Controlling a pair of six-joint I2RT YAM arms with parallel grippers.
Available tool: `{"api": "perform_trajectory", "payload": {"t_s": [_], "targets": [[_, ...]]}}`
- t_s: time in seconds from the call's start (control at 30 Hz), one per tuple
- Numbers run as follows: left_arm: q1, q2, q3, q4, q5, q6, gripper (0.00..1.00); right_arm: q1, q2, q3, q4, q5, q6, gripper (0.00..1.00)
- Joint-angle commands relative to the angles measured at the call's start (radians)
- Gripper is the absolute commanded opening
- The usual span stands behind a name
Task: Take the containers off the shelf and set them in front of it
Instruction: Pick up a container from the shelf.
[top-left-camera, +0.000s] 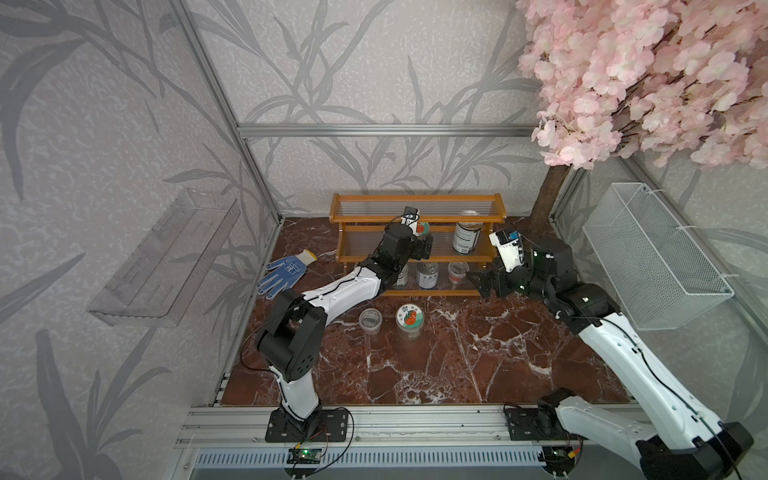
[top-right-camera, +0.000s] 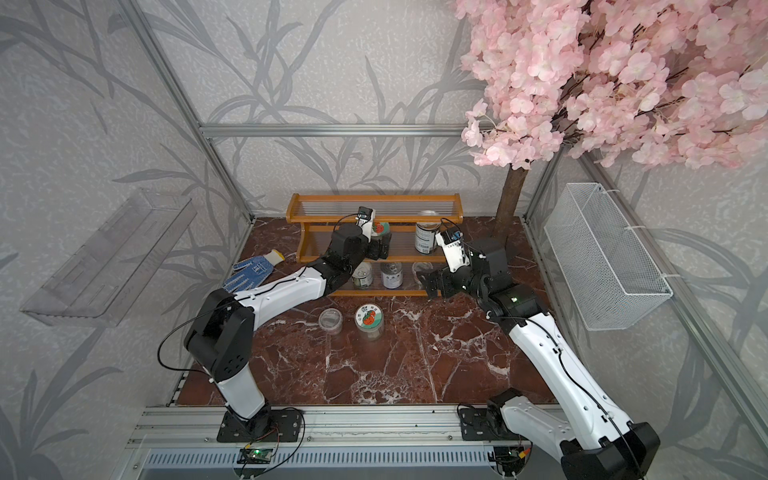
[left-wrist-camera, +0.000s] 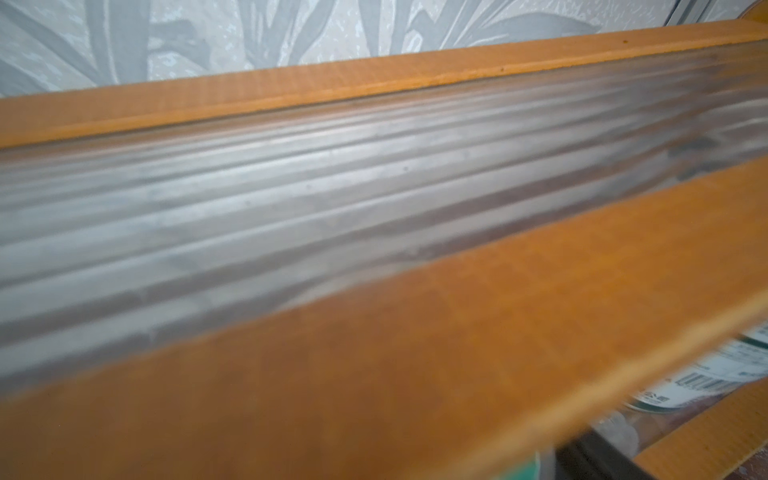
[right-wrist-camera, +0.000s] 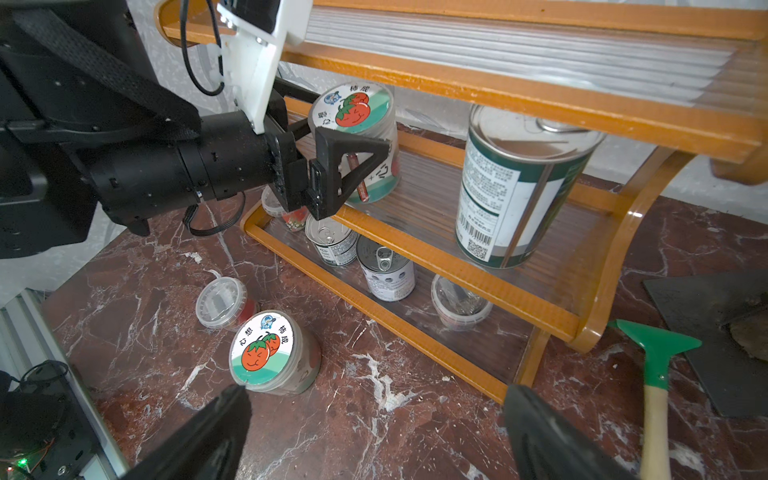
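Front of desk (top-left-camera: 457, 365): clear cup (top-left-camera: 370, 321) and tomato-lidded jar (top-left-camera: 409, 320) upright, just beside each other, in front of shelf (top-left-camera: 415, 198). Over desk near shelf's bottom tier: right fingers (right-wrist-camera: 216, 434) spread wide, empty. Bottom tier: two pull-tab tins (right-wrist-camera: 386, 272) side by side, second clear cup (right-wrist-camera: 459, 305) next along. Middle tier: second tomato jar (right-wrist-camera: 361, 120) between left fingers (right-wrist-camera: 353, 144), one either side, set wide; cannot tell if pressing. Same tier, apart: tall labelled tin (top-left-camera: 467, 241).
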Motion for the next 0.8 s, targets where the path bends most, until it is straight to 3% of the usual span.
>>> {"api": "perform_trajectory", "payload": {"t_s": [0.0,0.1,0.27,0.77], "targets": [[0.005,0.008,0.036,0.024,0.014,-0.014,0.90,-0.006,0.015,0.035,-0.009,0.004,-0.024,0.99],[0.004,0.004,0.034,0.025,0.022,-0.021,0.82,-0.010,0.026,0.038,-0.001,-0.006,-0.026,0.99],[0.004,-0.022,0.015,0.025,0.052,-0.031,0.78,-0.019,0.034,0.039,0.006,-0.012,-0.030,0.99],[-0.031,-0.186,-0.125,0.013,0.118,-0.052,0.78,-0.033,0.032,0.028,0.016,-0.025,-0.020,0.99]]}}
